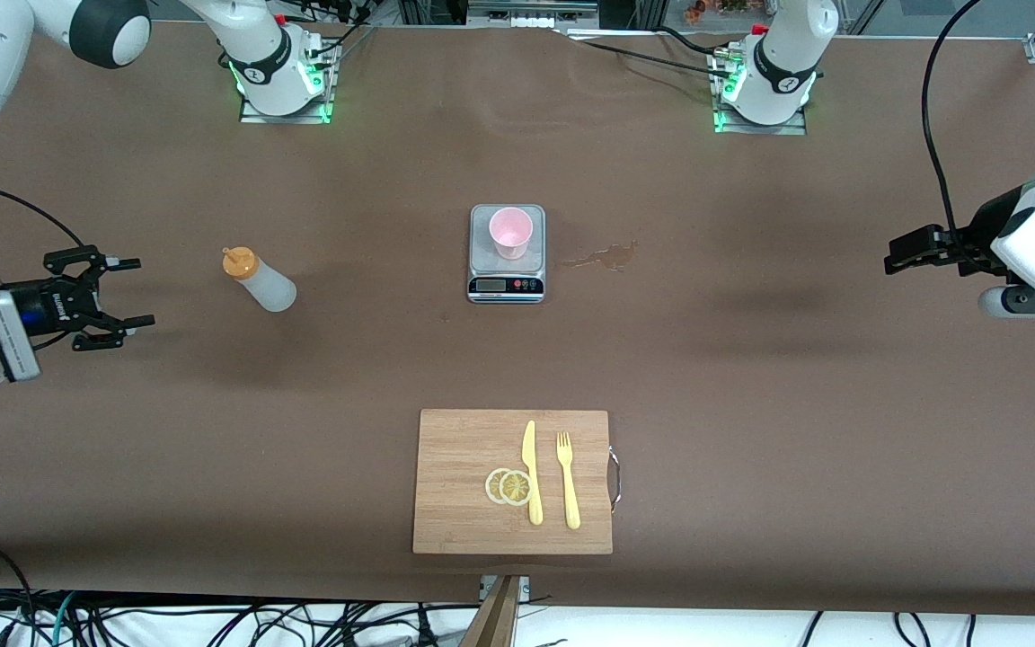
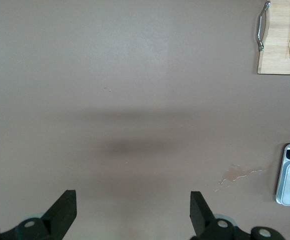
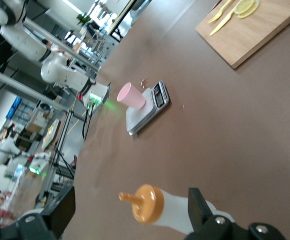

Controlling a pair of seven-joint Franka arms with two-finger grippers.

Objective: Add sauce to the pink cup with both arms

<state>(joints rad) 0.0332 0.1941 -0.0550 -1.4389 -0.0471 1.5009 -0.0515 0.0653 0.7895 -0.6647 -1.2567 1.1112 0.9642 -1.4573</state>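
The sauce bottle [image 1: 259, 280], whitish with an orange cap, stands upright on the table toward the right arm's end. My right gripper [image 1: 142, 292] is open, level with the bottle and a short way from it. In the right wrist view the bottle [image 3: 177, 209] lies beyond the open fingers [image 3: 197, 205], untouched. The pink cup [image 1: 510, 232] stands on the scale [image 1: 506, 286] at mid-table and also shows in the right wrist view [image 3: 131, 96]. My left gripper [image 1: 893, 256] is open and empty at the left arm's end, over bare table [image 2: 132, 205].
A dried spill mark [image 1: 603, 258] lies beside the scale toward the left arm's end. A wooden cutting board [image 1: 455, 476] with a yellow knife [image 1: 532, 472], fork [image 1: 568, 481] and lemon slices [image 1: 508, 486] lies nearer the front camera.
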